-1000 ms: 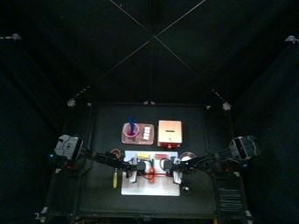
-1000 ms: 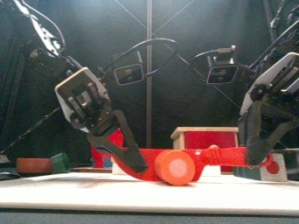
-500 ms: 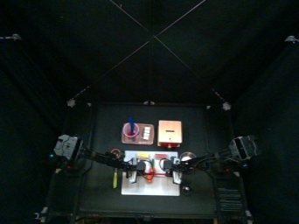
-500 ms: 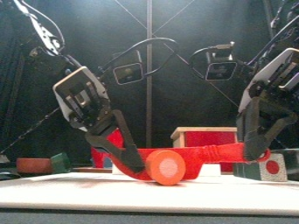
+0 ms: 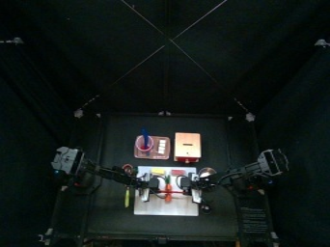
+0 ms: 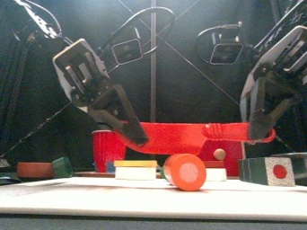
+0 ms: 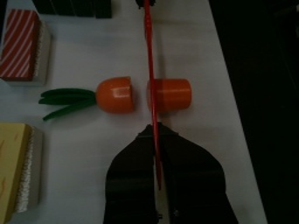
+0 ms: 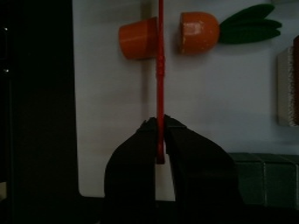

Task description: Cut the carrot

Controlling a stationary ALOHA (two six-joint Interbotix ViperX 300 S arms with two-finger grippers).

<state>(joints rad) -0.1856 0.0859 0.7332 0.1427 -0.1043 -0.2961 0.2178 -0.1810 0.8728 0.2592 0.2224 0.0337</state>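
Carrot (image 7: 142, 94): lies on the white board (image 7: 233, 52) at the tabletop's front, already in two parts with a clear gap between them. The front view shows a round cut face turned toward the camera.
Leafy half (image 7: 114, 94): orange stub with the green leaves attached, flat on the board.
Tip half (image 7: 173, 92): plain orange piece, just beside the leafy half but not touching it.
Red knife (image 6: 198, 136): a flat red toy blade held level above the carrot, clear of it, spanning from one arm to the other. In the left wrist view its thin edge runs over the cut end of the tip half, beside the gap.
Left gripper (image 7: 155, 134): jaws narrow, pinched on one end of the knife, above the board.
Right gripper (image 8: 160, 129): jaws narrow, pinched on the other end of the same knife.
Side pieces: a yellow block (image 7: 14, 166) and a red-and-white striped piece (image 7: 24, 45) sit on the board, apart from the carrot.
Farther back: a red box (image 5: 191, 145) and a tray (image 5: 150, 147) of small items stand behind the board, well apart from the work.
Progress: the cut looks done, since the halves lie separated and the blade is off them. What seems left is setting the knife down and letting go.
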